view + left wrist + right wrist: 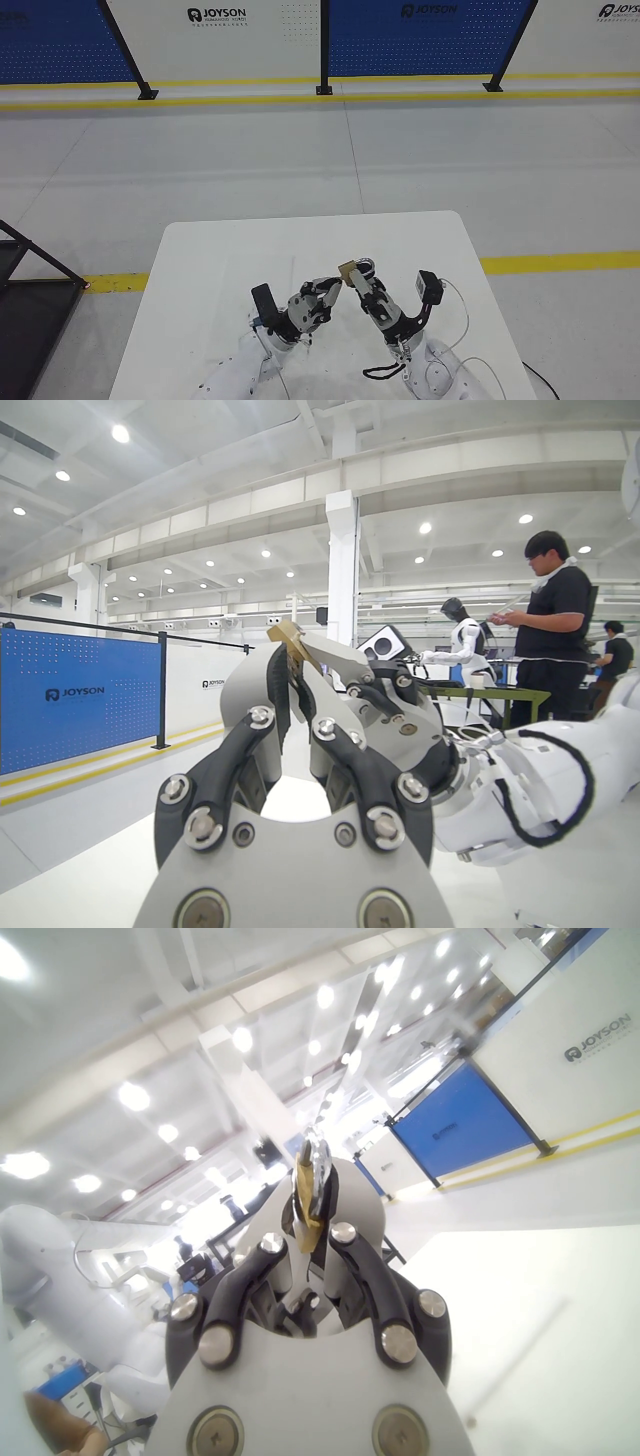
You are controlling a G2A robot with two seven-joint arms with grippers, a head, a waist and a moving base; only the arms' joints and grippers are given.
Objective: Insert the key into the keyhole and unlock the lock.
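Lock: the brass lock (pixel 349 268) hangs in the air above the white surface (pixel 220 262), between the two arms and touching both grippers.
Right gripper: the right gripper (pixel 362 282) has its jaws clamped on the lock's body, with the chrome shackle (pixel 319 1155) sticking out past the tips.
Why so: this grip seems meant to brace the body against twisting. It also turns the end opposite the shackle towards the other arm.
Left gripper: the left gripper (pixel 333 285) meets the lock from the opposite side, its jaws drawn narrow.
Key: a thin brass sliver between the left pads is probably the key (pixel 295 657). It is hard to tell apart from the lock right behind it.
Why so: a pinch at the very tips leaves the blade free and lets the wrist roll for the turn.
Progress: I cannot tell whether the blade is already in the keyhole, or whether the shackle has sprung.
In the way: both sets of tips crowd the same small lock, so a turn of the left wrist could brush the right fingers. The right arm's black cable (pixel 385 372) loops close to its wrist.
Around: a black rack (pixel 25 290) stands off the surface's left edge. Blue barrier panels (pixel 60 40) and a yellow floor line (pixel 560 263) lie well beyond.
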